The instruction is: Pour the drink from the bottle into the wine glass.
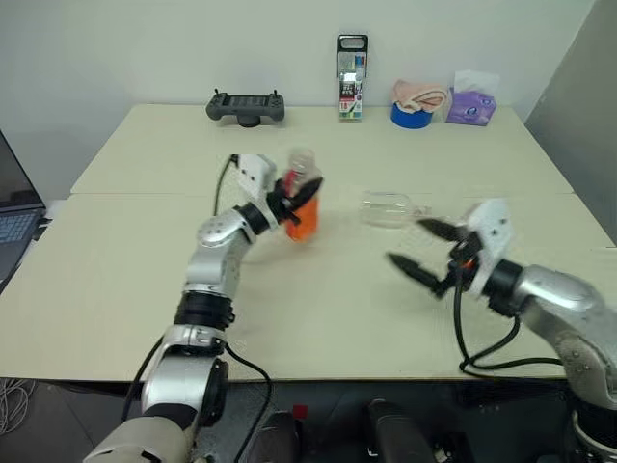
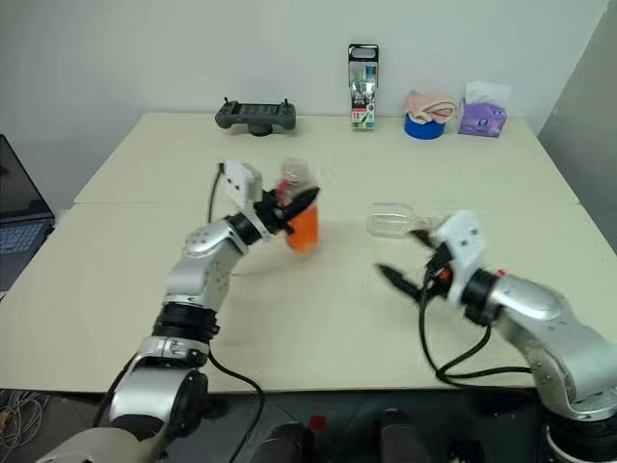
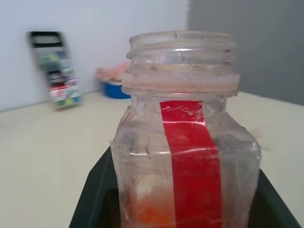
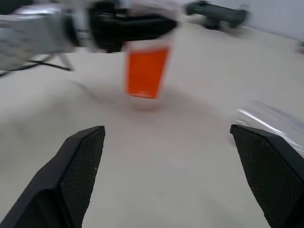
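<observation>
Near the middle of the frame, the left gripper (image 1: 289, 203) is clenched around the uncapped bottle (image 1: 302, 198), upright, its drink (image 1: 303, 220) filling the lower half. Right of it the wine glass (image 1: 388, 209) lies on its side on the table (image 1: 145, 280). The right gripper (image 1: 421, 249) hangs spread wide and empty nearby. Thin, brittle and slippery, that glass looks best taken gently by the stem
</observation>
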Robot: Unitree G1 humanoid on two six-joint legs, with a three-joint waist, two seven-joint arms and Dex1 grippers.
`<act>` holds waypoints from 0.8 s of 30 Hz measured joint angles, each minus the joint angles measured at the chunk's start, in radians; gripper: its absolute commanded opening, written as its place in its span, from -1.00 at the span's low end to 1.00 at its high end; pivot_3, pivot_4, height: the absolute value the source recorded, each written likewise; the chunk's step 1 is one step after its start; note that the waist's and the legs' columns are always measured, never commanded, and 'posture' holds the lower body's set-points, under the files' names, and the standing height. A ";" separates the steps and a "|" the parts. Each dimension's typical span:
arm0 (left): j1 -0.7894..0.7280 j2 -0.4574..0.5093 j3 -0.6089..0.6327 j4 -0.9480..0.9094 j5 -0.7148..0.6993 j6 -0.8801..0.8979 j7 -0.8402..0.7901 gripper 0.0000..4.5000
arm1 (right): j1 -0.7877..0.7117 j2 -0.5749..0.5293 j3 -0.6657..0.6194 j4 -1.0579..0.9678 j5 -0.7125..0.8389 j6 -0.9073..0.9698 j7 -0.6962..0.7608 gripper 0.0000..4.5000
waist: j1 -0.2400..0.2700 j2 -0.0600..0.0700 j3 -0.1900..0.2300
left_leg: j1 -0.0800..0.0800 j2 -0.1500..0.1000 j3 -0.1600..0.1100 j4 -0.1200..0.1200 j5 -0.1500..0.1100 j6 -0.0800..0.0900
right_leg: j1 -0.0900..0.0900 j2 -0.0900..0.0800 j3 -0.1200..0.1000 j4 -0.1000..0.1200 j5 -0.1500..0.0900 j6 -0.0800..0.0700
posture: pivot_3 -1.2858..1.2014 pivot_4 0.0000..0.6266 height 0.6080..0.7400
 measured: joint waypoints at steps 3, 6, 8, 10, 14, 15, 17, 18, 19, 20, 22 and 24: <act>-0.017 0.028 0.054 0.064 0.012 -0.018 0.079 -0.27 | -0.101 0.110 0.102 0.061 -0.044 -0.042 -0.043 1.00 | 0.003 0.000 0.000 | 0.000 -0.001 0.000 0.001 0.000 0.000 | 0.000 -0.002 0.000 0.000 0.000 -0.001 | 0.03 -0.52 1.00; -0.027 0.044 0.100 0.097 0.013 -0.021 0.134 -0.27 | -0.204 0.224 0.192 0.160 -0.134 -0.109 -0.107 1.00 | 0.006 -0.001 0.000 | -0.001 -0.002 0.000 0.001 0.001 -0.001 | -0.001 -0.003 0.000 0.000 0.001 -0.001 | 0.03 -0.52 1.00; -0.028 0.044 0.112 0.107 0.013 -0.023 0.144 -0.27 | -0.271 0.300 0.247 0.251 -0.204 -0.155 -0.153 1.00 | 0.008 -0.001 0.000 | -0.001 -0.003 -0.001 0.000 0.001 -0.003 | -0.001 -0.005 -0.001 0.000 0.003 -0.005 | 0.03 -0.52 1.00; -0.029 0.036 0.112 0.123 0.014 -0.032 0.152 -0.27 | -0.303 0.334 0.282 0.309 -0.253 -0.188 -0.177 1.00 | 0.012 -0.001 0.000 | -0.002 -0.005 -0.001 0.000 0.002 -0.004 | -0.001 -0.006 -0.002 -0.001 0.003 -0.005 | 0.03 -0.52 1.00; -0.029 0.027 0.117 0.150 0.022 -0.035 0.183 -0.27 | -0.307 0.349 0.299 0.376 -0.316 -0.222 -0.191 1.00 | 0.011 -0.001 0.000 | -0.003 -0.006 0.001 -0.001 0.001 -0.004 | -0.002 -0.008 0.000 -0.003 0.004 -0.005 | 0.03 -0.52 1.00; -0.029 0.023 0.117 0.154 0.023 -0.035 0.191 -0.27 | -0.307 0.350 0.299 0.382 -0.321 -0.228 -0.190 1.00 | 0.011 -0.001 0.000 | -0.003 -0.006 0.000 -0.001 0.001 -0.004 | -0.002 -0.008 0.000 -0.003 0.004 -0.005 | 0.03 -0.52 1.00; -0.028 0.018 0.117 0.164 0.030 -0.039 0.208 -0.27 | -0.307 0.351 0.299 0.384 -0.326 -0.231 -0.185 1.00 | 0.009 -0.001 0.000 | -0.003 -0.005 0.000 -0.001 0.001 -0.004 | -0.003 -0.008 -0.001 -0.003 0.004 -0.005 | 0.03 -0.52 1.00; -0.027 0.018 0.117 0.169 0.035 -0.044 0.219 -0.27 | -0.307 0.351 0.299 0.384 -0.326 -0.232 -0.183 1.00 | 0.007 -0.001 0.000 | -0.003 -0.005 0.000 -0.001 0.001 -0.004 | -0.003 -0.008 -0.001 -0.002 0.004 -0.005 | 0.03 -0.52 1.00; -0.026 0.018 0.117 0.170 0.041 -0.051 0.225 -0.27 | -0.306 0.349 0.299 0.383 -0.326 -0.232 -0.180 1.00 | 0.006 -0.001 0.000 | -0.003 -0.005 0.000 -0.001 0.001 -0.004 | -0.003 -0.007 -0.001 -0.002 0.004 -0.005 | 0.03 -0.52 1.00; -0.023 0.018 0.117 0.171 0.047 -0.058 0.232 -0.27 | -0.305 0.348 0.299 0.381 -0.326 -0.231 -0.176 1.00 | 0.006 -0.001 0.000 | -0.003 -0.005 0.000 -0.001 0.001 -0.004 | -0.003 -0.007 -0.001 -0.001 0.004 -0.005 | 0.03 -0.52 1.00; -0.017 0.018 0.116 0.170 0.054 -0.066 0.243 0.05 | -0.299 0.341 0.299 0.372 -0.326 -0.229 -0.167 1.00 | 0.005 -0.001 0.000 | -0.002 -0.005 0.000 -0.001 0.001 -0.004 | -0.002 -0.007 -0.001 0.000 0.004 -0.005 | 0.03 -0.52 1.00; -0.007 0.018 0.115 0.168 0.064 -0.085 0.246 0.31 | -0.291 0.325 0.299 0.365 -0.326 -0.228 -0.162 1.00 | 0.004 -0.001 0.000 | -0.001 -0.005 0.000 -0.001 0.001 -0.004 | -0.002 -0.007 -0.001 0.000 0.004 -0.005 | 0.03 -0.52 1.00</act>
